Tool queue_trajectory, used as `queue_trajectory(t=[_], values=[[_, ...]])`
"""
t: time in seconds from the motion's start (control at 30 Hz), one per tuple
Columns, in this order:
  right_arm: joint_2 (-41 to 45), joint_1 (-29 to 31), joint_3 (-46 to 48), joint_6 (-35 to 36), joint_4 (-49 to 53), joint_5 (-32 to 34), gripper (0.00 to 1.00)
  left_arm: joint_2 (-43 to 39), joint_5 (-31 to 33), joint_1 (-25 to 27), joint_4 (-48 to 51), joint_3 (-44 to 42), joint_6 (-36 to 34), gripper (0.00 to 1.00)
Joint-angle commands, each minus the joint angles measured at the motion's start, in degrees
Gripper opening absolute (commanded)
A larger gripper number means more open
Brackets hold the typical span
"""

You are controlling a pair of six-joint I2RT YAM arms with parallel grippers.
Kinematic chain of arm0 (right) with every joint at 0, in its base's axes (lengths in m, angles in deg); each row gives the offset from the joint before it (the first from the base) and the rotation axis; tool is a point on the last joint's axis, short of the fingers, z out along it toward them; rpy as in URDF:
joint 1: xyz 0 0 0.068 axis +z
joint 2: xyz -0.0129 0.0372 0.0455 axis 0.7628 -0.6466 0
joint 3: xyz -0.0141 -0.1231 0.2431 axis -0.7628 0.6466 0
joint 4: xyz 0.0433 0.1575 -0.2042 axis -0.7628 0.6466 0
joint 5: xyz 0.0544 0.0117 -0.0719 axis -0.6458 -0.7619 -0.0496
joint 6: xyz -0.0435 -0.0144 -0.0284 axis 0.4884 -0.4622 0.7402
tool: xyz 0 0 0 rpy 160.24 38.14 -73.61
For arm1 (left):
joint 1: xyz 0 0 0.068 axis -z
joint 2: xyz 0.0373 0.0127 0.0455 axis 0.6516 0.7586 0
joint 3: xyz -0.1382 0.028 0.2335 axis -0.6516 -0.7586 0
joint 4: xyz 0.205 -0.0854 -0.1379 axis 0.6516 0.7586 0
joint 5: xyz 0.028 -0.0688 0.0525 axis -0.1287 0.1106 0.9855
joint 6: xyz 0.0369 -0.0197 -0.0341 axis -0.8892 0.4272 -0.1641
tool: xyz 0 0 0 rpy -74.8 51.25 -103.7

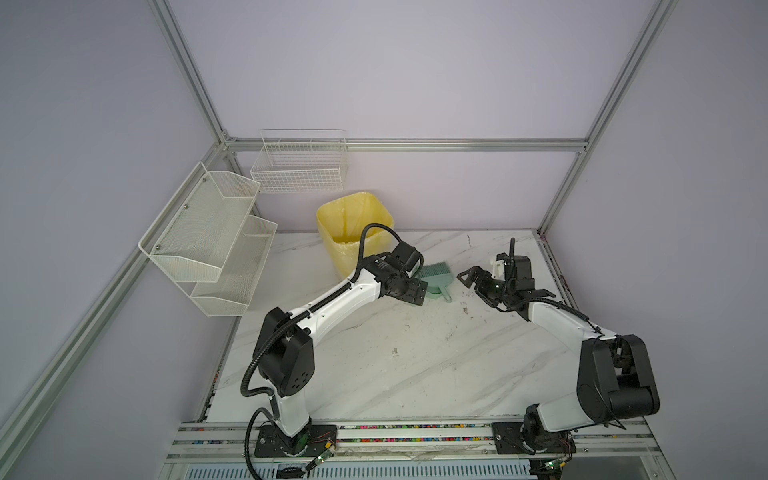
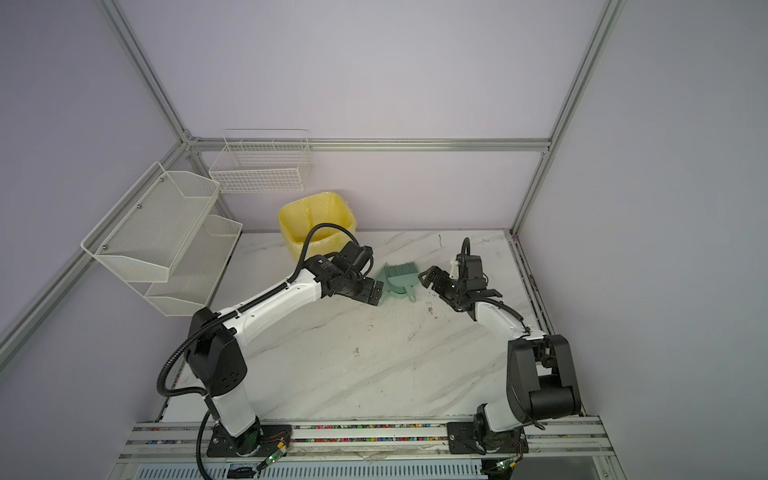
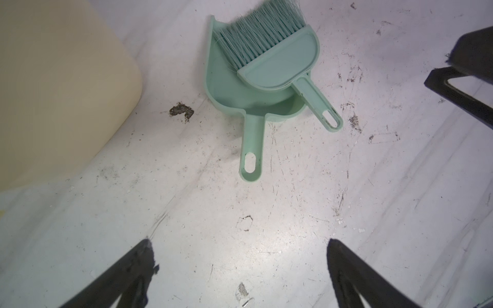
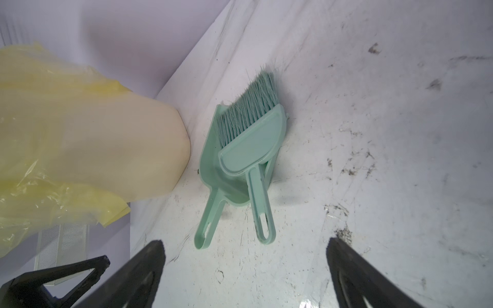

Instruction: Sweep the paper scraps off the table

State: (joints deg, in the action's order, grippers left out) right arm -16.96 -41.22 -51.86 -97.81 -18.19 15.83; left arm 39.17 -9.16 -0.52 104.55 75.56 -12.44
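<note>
No paper scraps show in any view; the white marble table (image 1: 415, 374) carries only dark specks and scuffs. A mint-green dustpan (image 1: 432, 289) (image 3: 226, 85) lies flat at the back middle. A matching brush (image 1: 432, 272) (image 3: 280, 61) rests in it, and both handles point toward me. My left gripper (image 1: 417, 293) (image 3: 238, 241) hovers just left of the dustpan, open and empty. My right gripper (image 1: 471, 286) (image 4: 244, 240) hovers just right of it, also open and empty. Neither touches the dustpan (image 4: 210, 154) or the brush (image 4: 250, 149).
A yellow bin (image 1: 353, 224) (image 4: 93, 149) lined with a yellow bag stands at the back, close to the left of the dustpan. A white mesh shelf (image 1: 208, 241) and a wire basket (image 1: 299, 166) hang on the left and back walls. Aluminium rails edge the table.
</note>
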Motion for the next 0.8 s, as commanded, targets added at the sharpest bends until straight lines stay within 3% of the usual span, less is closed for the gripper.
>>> queue_trajectory(t=[0.0, 0.33, 0.53, 0.67, 0.77], values=[[2.7, -0.3, 1.1, -0.3, 1.6, 2.8, 0.97, -5.4, 1.2, -0.1, -4.0, -6.3, 3.9, 1.0], [8.9, -0.8, 2.7, 2.5, 1.2, 7.1, 0.97, -26.3, 13.6, -0.5, -14.1, -27.3, 8.2, 1.0], [13.3, -0.9, 3.5, 2.9, 0.8, 11.9, 0.97, -37.8, 25.9, -2.9, -24.8, -40.4, 7.6, 1.0], [16.3, -0.9, 4.1, 5.2, 0.5, 15.9, 0.97, -41.9, 32.6, -4.8, -37.2, -49.8, 7.0, 1.0], [18.7, -1.0, 4.3, 6.9, 1.2, 18.7, 0.97, -42.5, 38.2, -7.1, -38.7, -53.0, 8.9, 1.0]])
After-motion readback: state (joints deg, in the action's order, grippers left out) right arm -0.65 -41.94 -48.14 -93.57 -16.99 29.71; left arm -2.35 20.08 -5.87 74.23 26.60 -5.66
